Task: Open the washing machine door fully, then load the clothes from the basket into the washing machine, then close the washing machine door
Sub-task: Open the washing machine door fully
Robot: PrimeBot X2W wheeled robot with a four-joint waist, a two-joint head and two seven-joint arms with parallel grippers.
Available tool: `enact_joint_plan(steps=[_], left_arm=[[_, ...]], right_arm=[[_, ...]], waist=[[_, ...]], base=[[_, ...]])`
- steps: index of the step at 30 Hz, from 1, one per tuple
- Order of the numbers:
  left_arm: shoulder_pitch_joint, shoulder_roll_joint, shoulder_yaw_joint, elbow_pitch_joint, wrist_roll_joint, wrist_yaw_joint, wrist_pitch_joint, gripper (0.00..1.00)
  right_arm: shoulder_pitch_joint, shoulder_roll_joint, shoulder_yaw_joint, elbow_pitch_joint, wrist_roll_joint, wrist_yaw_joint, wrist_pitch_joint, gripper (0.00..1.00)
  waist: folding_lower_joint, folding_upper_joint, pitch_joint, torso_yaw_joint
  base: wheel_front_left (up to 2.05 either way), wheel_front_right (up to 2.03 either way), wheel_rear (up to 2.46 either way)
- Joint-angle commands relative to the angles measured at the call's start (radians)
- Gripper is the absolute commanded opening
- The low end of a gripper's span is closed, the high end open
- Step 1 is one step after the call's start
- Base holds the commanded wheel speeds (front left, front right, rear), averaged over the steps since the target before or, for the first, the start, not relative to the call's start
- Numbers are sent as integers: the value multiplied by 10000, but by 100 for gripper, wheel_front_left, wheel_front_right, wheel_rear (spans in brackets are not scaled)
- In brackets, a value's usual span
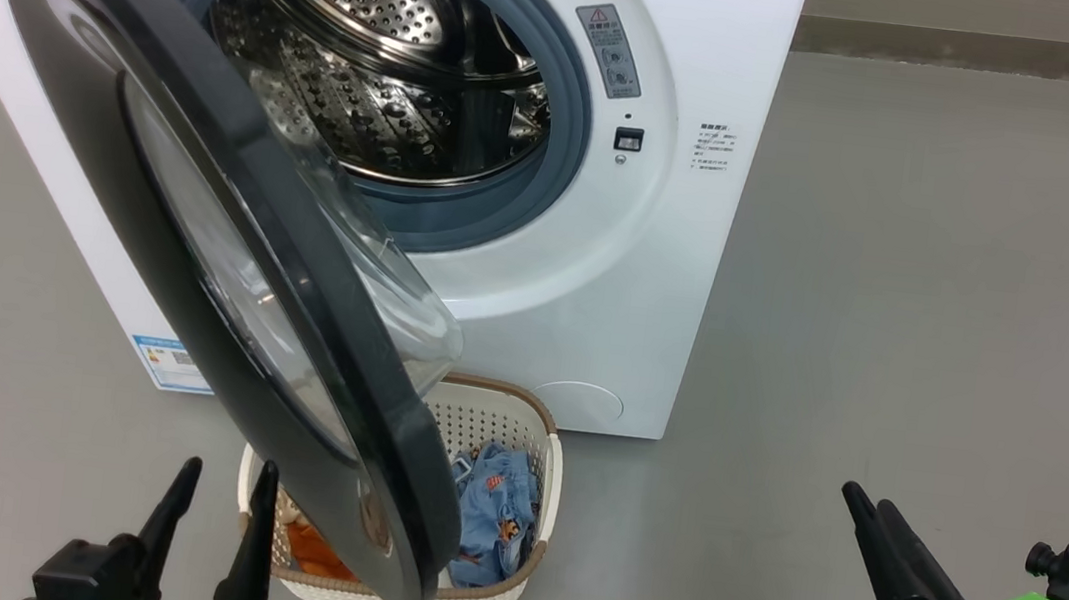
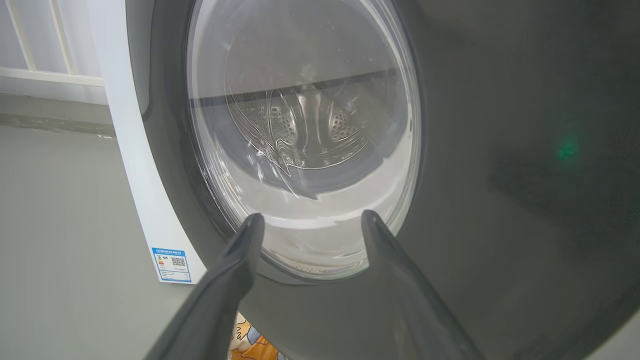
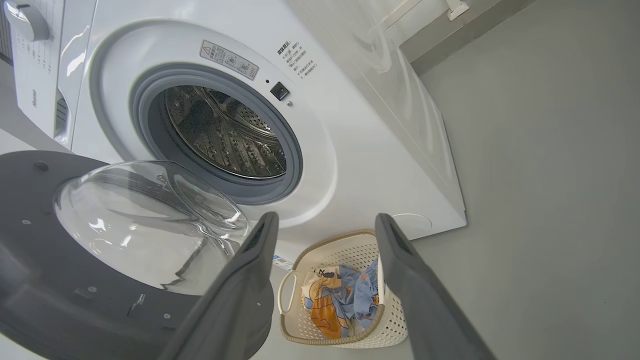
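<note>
Currently the washing machine door (image 1: 226, 270) stands part open. In the head view it slants from 10 o'clock down to 6 o'clock and overhangs the left half of the basket (image 1: 544, 462). The basket sits on the floor at 6 o'clock, just before the washing machine (image 1: 660, 254), with the clothes (image 1: 495, 512) crumpled inside it. The left gripper (image 1: 231, 467) at 7 o'clock and the right gripper (image 1: 864, 497) at 4 o'clock both have jaws spread wide and empty.

The door looks rigid and fairly heavy, and its glossy rim is likely slippery. Pushing or hooking the free rim edge, not the glass, seems the safest hold. The clothes look light and limp, so pinching a raised fold should serve.

The left wrist view shows the door's outer face up close, with the drum (image 2: 300, 130) visible through the glass. The right wrist view shows its inner face with the bulging bowl, a basket handle (image 3: 286, 295), and an orange-and-cream patch on the clothes.
</note>
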Motion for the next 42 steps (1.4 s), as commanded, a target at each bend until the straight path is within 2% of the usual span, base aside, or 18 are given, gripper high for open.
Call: enact_joint_plan(steps=[1,3,16,24,33,41,42], left_arm=[[-158,103,369,-291,135,-27,-65,100],[-157,97,377,-295,139,-27,-65,100],[-176,63,404,-346,209,-27,-65,100],[-227,52,381,-393,243,-27,-65,100],[-203,43,355,-360,212,-27,-65,100],[-204,36,352,-311,191,-27,-65,100],[-205,36,358,-296,191,-27,-65,89]], right_arm=[[-195,-318,184,-64,-426,16,-217,100],[-263,-343,130,66,-861,16,-269,100],[299,719,-2576,-426,-4785,16,-283,100],[772,1215,-3593,-433,-6941,16,-284,100],[1105,1579,-3985,-7,-8319,16,-284,100],[1296,1796,-4110,-5,-8735,16,-285,100],[1301,1804,-4105,-5,-8751,16,-285,100]], waist=[[0,0,11,7],[0,0,22,7],[0,0,117,0],[0,0,165,83],[0,0,179,147],[0,0,199,166],[0,0,196,164]], base=[[0,0,0],[0,0,0],[0,0,0],[0,0,0],[0,0,0],[0,0,0],[0,0,0]])
